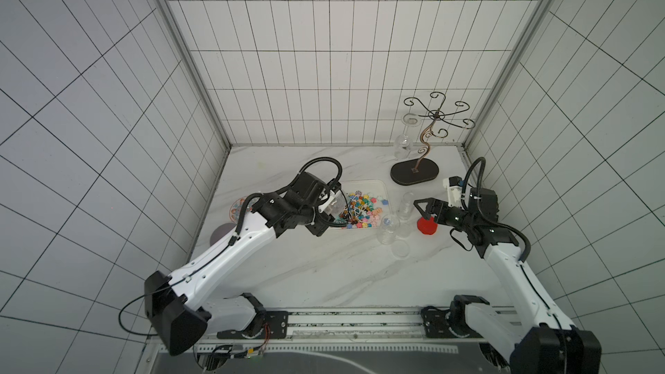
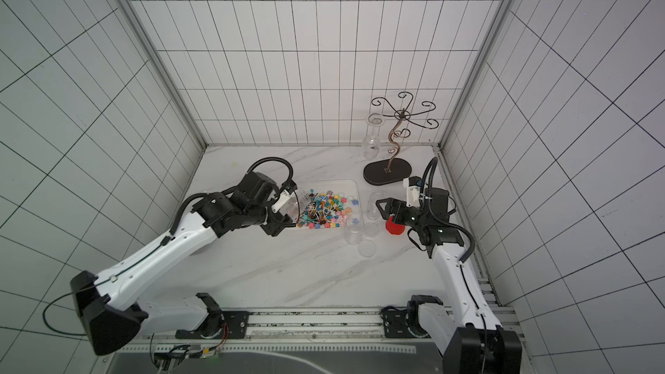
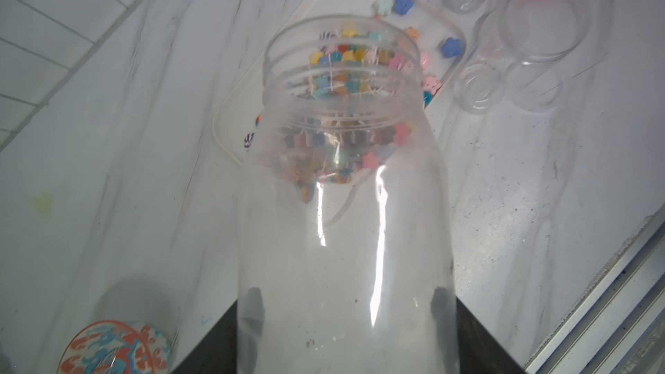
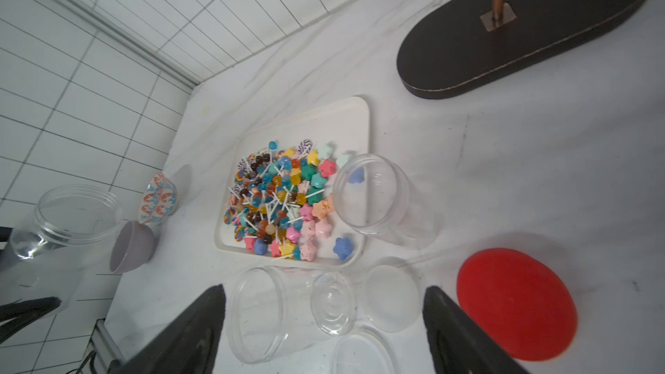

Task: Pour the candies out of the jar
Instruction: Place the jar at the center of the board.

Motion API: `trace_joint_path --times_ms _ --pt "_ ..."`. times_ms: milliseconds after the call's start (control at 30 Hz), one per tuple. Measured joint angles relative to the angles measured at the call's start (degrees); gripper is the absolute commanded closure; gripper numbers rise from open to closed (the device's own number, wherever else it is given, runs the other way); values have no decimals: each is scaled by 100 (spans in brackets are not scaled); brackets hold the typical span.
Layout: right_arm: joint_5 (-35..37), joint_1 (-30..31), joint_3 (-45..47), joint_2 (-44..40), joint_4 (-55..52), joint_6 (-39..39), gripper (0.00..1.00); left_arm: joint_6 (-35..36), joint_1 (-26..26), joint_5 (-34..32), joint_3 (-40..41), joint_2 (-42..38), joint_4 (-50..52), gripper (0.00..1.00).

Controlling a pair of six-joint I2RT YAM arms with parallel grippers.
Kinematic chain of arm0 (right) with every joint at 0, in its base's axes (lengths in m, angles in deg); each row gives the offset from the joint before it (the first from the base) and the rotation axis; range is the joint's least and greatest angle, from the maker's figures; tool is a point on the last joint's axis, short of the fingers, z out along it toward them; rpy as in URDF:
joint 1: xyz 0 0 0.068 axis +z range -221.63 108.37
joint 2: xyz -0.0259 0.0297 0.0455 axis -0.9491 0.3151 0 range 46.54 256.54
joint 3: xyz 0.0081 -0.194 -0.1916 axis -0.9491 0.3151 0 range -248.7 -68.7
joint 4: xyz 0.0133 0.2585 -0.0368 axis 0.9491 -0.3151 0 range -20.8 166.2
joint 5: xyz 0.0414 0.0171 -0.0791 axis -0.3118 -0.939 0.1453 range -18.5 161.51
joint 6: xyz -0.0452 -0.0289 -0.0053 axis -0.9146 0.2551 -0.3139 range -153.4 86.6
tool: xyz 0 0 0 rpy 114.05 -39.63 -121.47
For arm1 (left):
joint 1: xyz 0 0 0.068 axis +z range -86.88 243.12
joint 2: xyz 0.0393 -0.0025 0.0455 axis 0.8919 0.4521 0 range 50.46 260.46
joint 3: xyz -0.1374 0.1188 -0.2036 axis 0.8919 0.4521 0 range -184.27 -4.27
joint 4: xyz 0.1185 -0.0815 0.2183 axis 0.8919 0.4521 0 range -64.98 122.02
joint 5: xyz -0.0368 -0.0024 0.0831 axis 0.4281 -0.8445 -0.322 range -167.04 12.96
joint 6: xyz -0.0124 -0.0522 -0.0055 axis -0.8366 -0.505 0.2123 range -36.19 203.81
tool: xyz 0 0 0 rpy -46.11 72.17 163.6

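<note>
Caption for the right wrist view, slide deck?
Right gripper open near clear jars and red lid; candies piled on white tray.

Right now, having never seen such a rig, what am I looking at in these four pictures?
Two white robot arms with pincer grippers work at a marble table. Both top views look down from two overhead cameras; each wrist view rides on an arm. The left gripper clamps a clear jar, tipped over a white tray where the candies lie heaped; the jar looks empty. The right gripper is open, holding nothing, near a red lid. Nearby: empty jars, clear lids, two bowls.
</note>
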Motion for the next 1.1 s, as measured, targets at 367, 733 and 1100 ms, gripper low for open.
trace_joint_path --times_ms 367,733,1100 --pt "-1751 1296 -1497 304 -260 46 24 599 444 2332 977 -1012 -1451 40" --pt "-2009 2730 -2774 1113 -903 -304 35 776 457 3226 1078 -881 -1792 40" --pt "-2052 3318 -2833 1397 -1305 -413 52 789 457 3410 1119 -879 -1875 40"
